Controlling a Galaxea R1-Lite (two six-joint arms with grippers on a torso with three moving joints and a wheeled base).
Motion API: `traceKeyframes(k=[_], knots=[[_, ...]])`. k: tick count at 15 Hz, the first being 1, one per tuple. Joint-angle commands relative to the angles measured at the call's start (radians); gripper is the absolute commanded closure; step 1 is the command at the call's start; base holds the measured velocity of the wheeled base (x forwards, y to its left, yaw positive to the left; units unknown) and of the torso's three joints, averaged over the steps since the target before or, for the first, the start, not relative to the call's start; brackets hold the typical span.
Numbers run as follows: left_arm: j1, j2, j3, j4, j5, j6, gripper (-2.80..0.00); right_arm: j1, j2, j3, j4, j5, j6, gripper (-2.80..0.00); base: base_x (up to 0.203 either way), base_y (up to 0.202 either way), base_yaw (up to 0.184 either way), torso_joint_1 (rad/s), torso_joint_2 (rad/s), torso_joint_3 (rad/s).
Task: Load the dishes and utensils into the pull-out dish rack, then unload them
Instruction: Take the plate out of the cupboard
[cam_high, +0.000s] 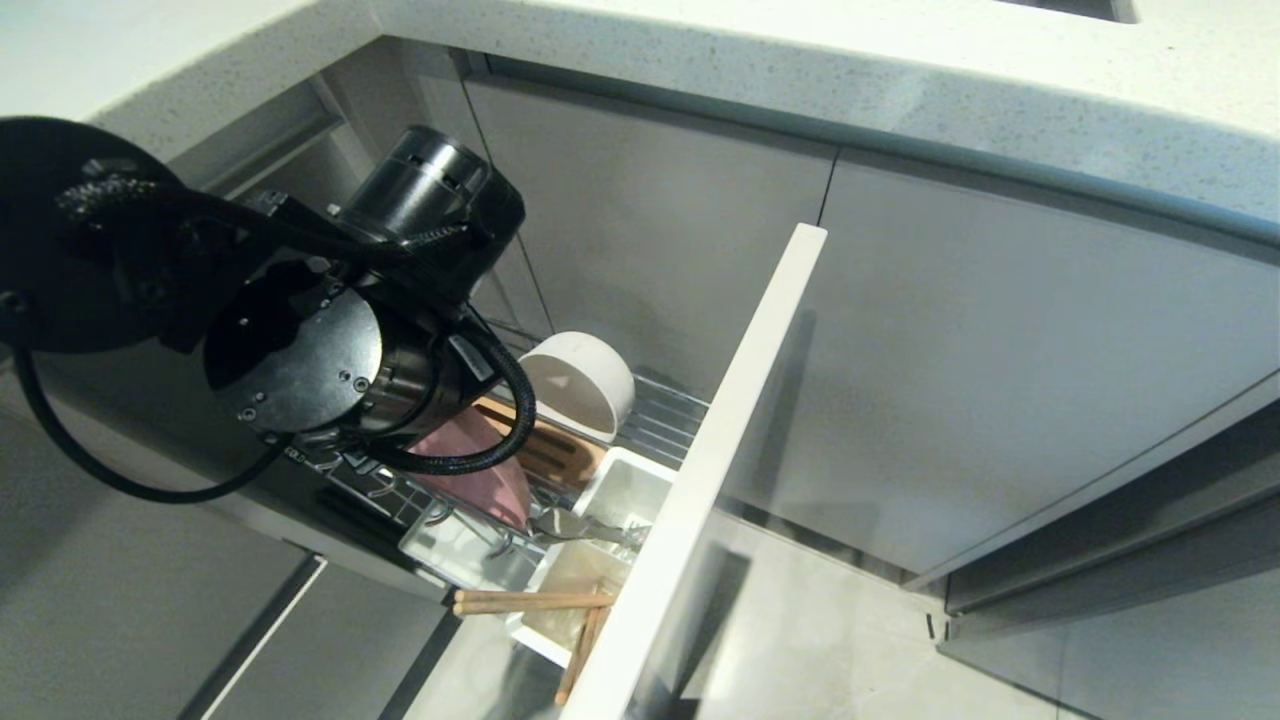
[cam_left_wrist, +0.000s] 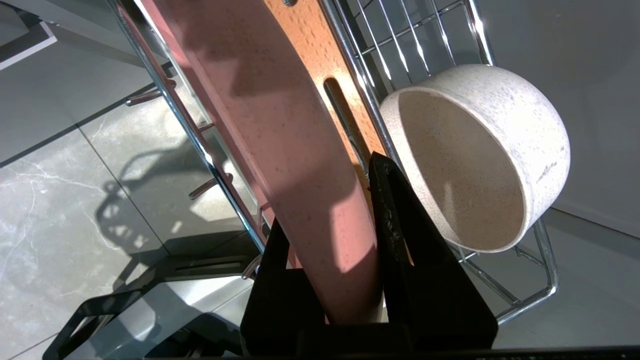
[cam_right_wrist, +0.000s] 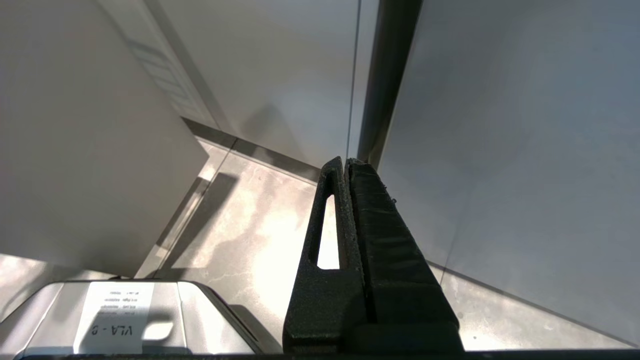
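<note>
With the small white round bowl (cam_high: 578, 384), grey metal spoon (cam_high: 585, 528) and light-wood chopsticks (cam_high: 525, 601) all sitting in the chrome-wire pull-out dish rack (cam_high: 660, 415), loading looks finished and unloading appears underway: the left gripper (cam_left_wrist: 350, 220) is clamped on the rim of the wide salmon-pink plate (cam_left_wrist: 280, 130) standing in the rack's slot, while the right gripper (cam_right_wrist: 346, 165) hangs closed and empty beside the cabinets.

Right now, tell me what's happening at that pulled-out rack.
The left gripper is shut on the pink plate, which stands on edge in the pull-out dish rack. The white bowl lies tipped on its side beside it; the spoon and chopsticks rest at the cutlery caddy. The right gripper hangs shut, away from the rack.
</note>
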Motion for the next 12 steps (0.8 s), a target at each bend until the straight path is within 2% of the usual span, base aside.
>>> traceKeyframes(k=[1, 9, 12], knots=[[0.0, -0.006, 0.0, 0.005, 0.003, -0.006, 0.0, 0.0, 0.001, 0.002, 0.0, 0.0, 0.0, 0.0, 0.0, 0.0, 0.0, 0.0, 0.0, 0.0], [-0.007, -0.079, -0.032, 0.005, 0.003, 0.0, 0.0, 0.0, 0.001, 0.002, 0.0, 0.0, 0.0, 0.0, 0.0, 0.0, 0.0, 0.0, 0.0, 0.0], [-0.032, -0.121, -0.048, 0.005, 0.004, 0.0, 0.0, 0.0, 0.001, 0.002, 0.0, 0.0, 0.0, 0.0, 0.0, 0.0, 0.0, 0.0, 0.0, 0.0]])
